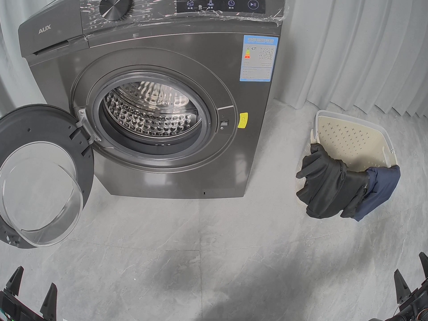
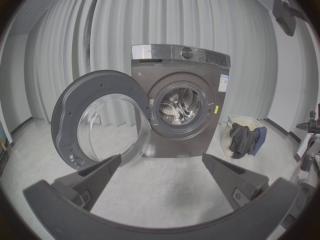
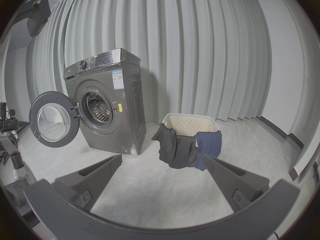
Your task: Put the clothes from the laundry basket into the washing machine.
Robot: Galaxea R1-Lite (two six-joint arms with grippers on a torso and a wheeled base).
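Right end effector [image 3: 161,159] gapes; black, navy clothes [image 1: 330,183] overhang basket [image 1: 352,139].

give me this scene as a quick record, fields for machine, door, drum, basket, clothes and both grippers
machine: grey front-loading washing machine on pale tiled floor
door: round glass-windowed door, swung open to the robot's left
drum: steel drum, no clothes visible inside
basket: cream perforated plastic laundry basket, on the floor right of the machine
clothes: black garment and navy blue garment, draped over the basket's near rim
left gripper: open, empty
right gripper: open, empty
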